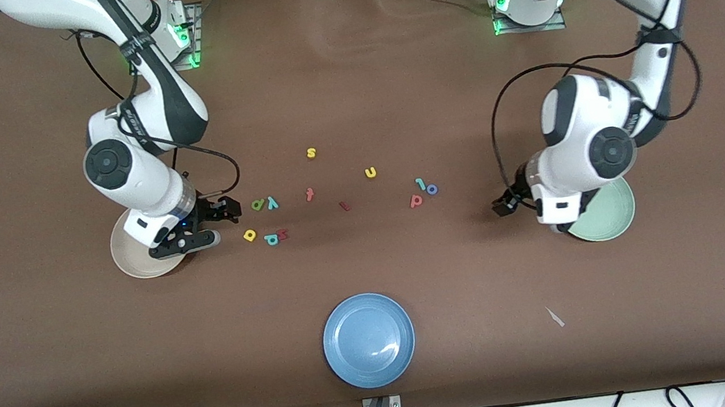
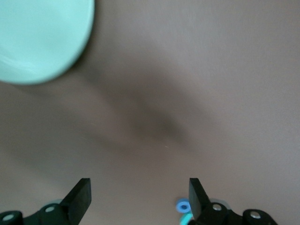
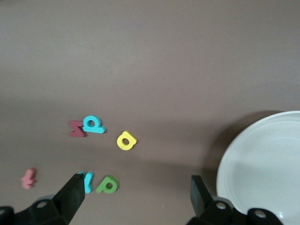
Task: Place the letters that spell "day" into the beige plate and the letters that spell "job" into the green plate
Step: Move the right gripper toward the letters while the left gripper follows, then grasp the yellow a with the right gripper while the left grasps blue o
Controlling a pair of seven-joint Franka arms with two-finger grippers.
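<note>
Nothing is sorted yet: "day" letters (image 1: 259, 217) lie on the worktop beside the beige plate (image 1: 131, 258), "job" letters (image 1: 424, 190) near the green plate (image 1: 609, 216), while left tool (image 1: 509, 201) and right tool (image 1: 214, 223) hover open and empty.

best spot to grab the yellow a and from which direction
Come straight down on the yellow a: it lies flat on the table, too thin for a side approach. Pinch across the outer edges of its round bowl, probably its widest part. The open right gripper, over the table by the beige plate, is closest.
</note>
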